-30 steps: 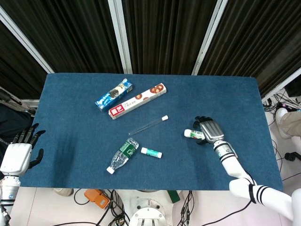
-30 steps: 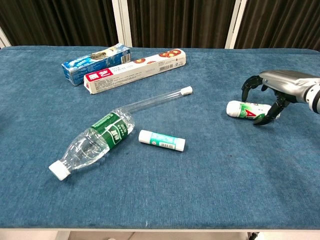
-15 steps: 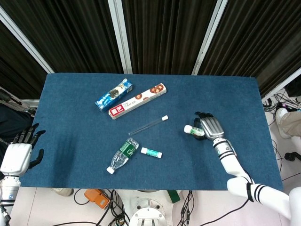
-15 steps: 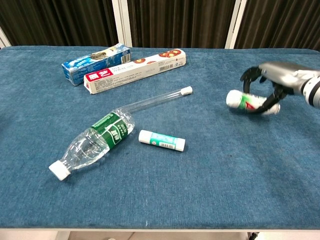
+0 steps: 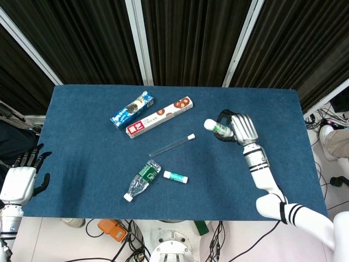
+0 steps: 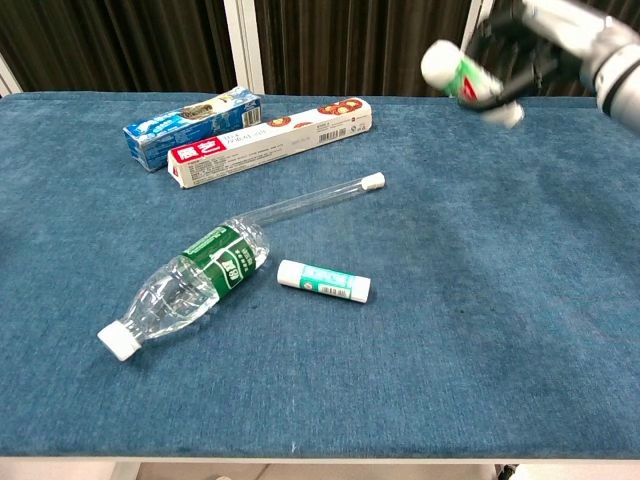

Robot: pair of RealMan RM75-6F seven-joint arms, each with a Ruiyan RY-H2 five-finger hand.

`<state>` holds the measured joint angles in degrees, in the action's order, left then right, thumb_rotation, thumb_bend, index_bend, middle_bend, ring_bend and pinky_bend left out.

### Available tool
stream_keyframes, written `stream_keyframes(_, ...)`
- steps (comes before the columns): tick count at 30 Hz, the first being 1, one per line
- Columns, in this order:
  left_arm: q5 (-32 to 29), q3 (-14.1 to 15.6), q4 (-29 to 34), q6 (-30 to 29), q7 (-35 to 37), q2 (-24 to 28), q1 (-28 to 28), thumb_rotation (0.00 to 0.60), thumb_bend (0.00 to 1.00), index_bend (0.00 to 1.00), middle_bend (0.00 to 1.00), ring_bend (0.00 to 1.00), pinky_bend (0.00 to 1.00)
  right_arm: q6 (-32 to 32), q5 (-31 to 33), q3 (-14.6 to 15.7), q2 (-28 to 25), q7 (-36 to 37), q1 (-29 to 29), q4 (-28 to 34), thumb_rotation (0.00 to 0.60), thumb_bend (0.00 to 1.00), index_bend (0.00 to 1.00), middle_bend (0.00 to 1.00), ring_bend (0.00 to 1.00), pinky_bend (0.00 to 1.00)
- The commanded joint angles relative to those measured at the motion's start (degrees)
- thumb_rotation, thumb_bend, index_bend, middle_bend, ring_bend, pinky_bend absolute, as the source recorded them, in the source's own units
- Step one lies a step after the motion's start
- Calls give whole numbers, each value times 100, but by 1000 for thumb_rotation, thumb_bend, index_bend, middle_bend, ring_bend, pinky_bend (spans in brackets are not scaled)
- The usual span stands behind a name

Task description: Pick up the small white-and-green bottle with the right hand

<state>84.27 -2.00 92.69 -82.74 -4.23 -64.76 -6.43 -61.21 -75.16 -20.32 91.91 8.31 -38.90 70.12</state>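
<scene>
My right hand (image 5: 240, 127) grips the small white-and-green bottle (image 5: 217, 128) and holds it well above the blue table. In the chest view the bottle (image 6: 463, 80) hangs near the top right, tilted with its white cap end to the left, and the right hand (image 6: 545, 35) wraps its far end. My left hand (image 5: 24, 176) hangs off the table's left front corner with its fingers spread and nothing in it.
On the blue table (image 5: 82, 153) lie a clear water bottle (image 5: 142, 179), a small white-and-green tube (image 5: 175, 177), a clear thin tube with a white cap (image 5: 172, 145), a long red-and-white box (image 5: 159, 117) and a blue box (image 5: 131, 109).
The right hand closed on the small bottle where it lay, then lifted it up and away from the table. The left hand stayed still.
</scene>
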Motion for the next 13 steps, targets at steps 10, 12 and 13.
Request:
stream_keyframes(10,-12,-15,3,-15,6,1,4,600,451,173,0,31,131,-324,119,-409,-262,-177,-297,523,600,536,735,511,608,611)
stream_keyframes(12,-15,-17,4,-16,7,4,6,600,451,172,0,32,131,-365,159,-383,-286,-291,-283,603,600,537,735,512,608,611)
stream_keyframes(13,-16,-17,6,-17,6,5,7,600,451,173,0,32,131,-371,179,-368,-299,-323,-275,634,600,537,735,512,608,611)
